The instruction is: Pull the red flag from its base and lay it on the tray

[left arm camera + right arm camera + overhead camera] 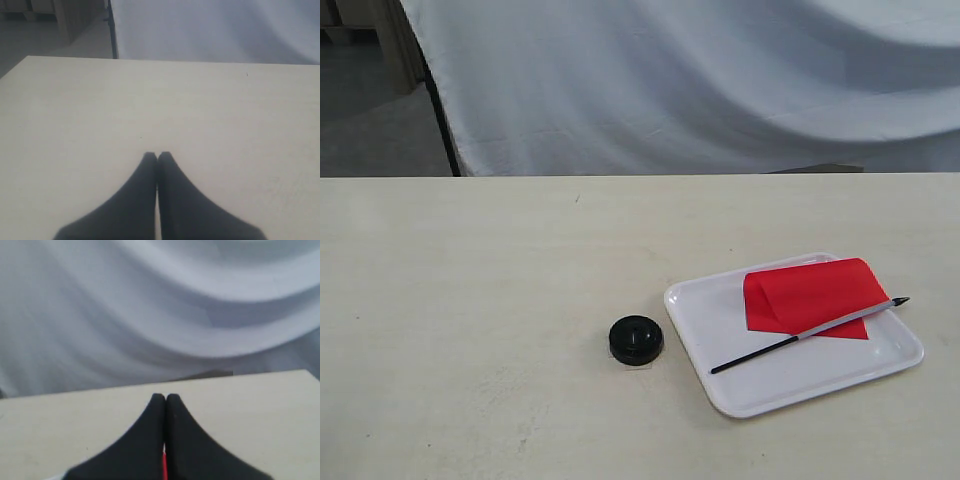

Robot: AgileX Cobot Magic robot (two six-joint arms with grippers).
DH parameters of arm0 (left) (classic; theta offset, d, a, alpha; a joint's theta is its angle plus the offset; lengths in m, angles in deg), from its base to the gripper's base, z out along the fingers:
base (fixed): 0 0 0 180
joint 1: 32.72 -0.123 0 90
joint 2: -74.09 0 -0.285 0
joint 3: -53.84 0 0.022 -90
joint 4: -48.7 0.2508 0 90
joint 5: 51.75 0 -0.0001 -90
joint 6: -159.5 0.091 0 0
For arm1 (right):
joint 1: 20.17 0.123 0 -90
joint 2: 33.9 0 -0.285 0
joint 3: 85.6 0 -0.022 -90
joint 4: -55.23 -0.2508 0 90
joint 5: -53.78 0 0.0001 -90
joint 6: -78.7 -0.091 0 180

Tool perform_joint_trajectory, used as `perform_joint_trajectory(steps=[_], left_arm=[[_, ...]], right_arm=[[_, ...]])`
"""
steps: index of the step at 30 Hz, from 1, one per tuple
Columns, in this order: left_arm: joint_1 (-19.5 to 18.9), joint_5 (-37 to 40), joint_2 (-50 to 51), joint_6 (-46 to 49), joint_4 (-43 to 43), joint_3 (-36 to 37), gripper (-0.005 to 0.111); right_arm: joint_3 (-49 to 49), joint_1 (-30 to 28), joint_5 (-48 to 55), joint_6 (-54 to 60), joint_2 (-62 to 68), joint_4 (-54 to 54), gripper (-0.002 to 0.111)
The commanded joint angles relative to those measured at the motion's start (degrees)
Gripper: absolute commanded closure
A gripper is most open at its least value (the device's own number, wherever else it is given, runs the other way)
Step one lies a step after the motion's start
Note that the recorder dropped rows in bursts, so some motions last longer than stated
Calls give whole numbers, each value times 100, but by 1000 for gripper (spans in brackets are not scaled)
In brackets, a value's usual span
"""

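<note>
The red flag (807, 297) lay flat inside the tray (695, 310), its cloth folded over itself toward the tray's far side. Its thin black stick (760, 353) ran slantwise across the tray floor, the pointed tip reaching the tray's right rim. The base (636, 340) sat empty on the bench (470, 300), just beside the tray's left edge and not touching it.

The left tool (157, 156) was clenched on nothing above bare bench. The right tool (165, 397) was likewise clenched and empty, with a sliver of red showing below it through the slit between its fingers.

Judging by its look, the flag would be very light. The cloth seemed limp and prone to crumple or slide, and the stick looked stiff but slender and apt to roll on the glossy tray. The whitish sleeve partway along the stick seemed the surest place to pinch it, not the cloth. The task looked complete.
</note>
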Motion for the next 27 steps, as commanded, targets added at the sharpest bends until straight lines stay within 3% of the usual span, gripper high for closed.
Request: perform_joint_trajectory(steps=[1,13,27], left_arm=[[52,-15,-6,8,0,9,107],[52,-15,-6,8,0,9,107],[52,-15,-6,8,0,9,107]], right_arm=[[578,-30,-660,-1,-1042,-16,109],[711,-30,-462,57,-3056,-6,109],[711,-19,-273,-307,-3056,-91,109]])
